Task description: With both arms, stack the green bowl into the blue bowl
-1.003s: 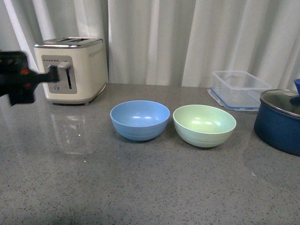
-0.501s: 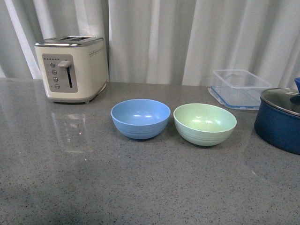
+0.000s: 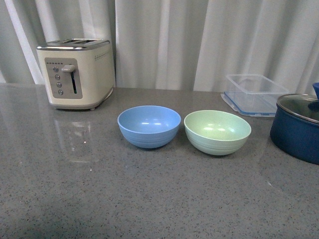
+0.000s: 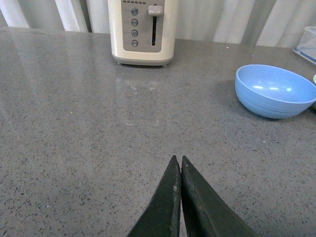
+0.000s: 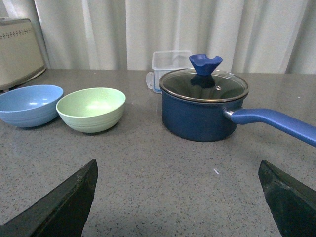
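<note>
The left claw (image 4: 180, 158), fingers pressed flat together and gripping nothing, hangs low over the grey speckled counter (image 3: 149, 194). The right claw (image 5: 177, 163) stands wide open, its two dark fingers (image 5: 74, 197) spread well apart and empty.

In the front view the blue bowl (image 3: 149, 127) sits upright at the centre of the frame. The green bowl (image 3: 217, 132) stands just beside it to the right, also upright, with a sliver of counter between their rims.

A second ago the left arm crossed the left edge of the front view before the cream toaster (image 3: 77, 73). It has since drawn out of that view, leaving the toaster's front panel in plain sight. Both bowls sit where they sat.

A clear plastic container (image 3: 254, 93) rests at centre right, behind the green bowl. A navy pot (image 3: 298, 128) with a glass lid (image 5: 204, 85) stands at the right edge of the frame.

The polished counter mirrors the toaster faintly. White curtains (image 3: 199, 40) hang in folds across the whole background.
</note>
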You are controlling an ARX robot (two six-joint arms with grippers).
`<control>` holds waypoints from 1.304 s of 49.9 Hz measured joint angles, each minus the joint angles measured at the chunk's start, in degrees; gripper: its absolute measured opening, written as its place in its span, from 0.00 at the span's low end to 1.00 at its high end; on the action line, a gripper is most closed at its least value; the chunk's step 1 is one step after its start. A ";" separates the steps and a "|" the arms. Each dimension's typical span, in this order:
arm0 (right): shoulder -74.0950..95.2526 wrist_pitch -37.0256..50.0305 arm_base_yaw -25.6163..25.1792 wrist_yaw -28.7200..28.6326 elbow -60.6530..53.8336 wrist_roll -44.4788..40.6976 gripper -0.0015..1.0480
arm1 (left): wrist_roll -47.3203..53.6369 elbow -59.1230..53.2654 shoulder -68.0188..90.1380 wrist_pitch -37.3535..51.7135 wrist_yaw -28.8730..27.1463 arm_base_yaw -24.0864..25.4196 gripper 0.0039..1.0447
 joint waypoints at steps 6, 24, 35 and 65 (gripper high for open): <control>0.00 0.00 0.00 0.00 0.00 0.00 0.90 | 0.00 -0.96 -3.43 -2.29 -0.02 0.02 0.03; 0.00 0.00 0.00 0.02 0.00 0.00 0.90 | 0.02 -3.54 -12.70 -7.91 0.13 0.02 0.03; 0.00 0.00 0.00 0.00 0.00 0.00 0.90 | 0.02 -3.56 -20.83 -15.69 0.22 0.02 0.03; 0.00 0.00 0.00 0.00 0.00 0.00 0.90 | 0.02 -3.56 -39.10 -35.12 0.15 0.02 0.03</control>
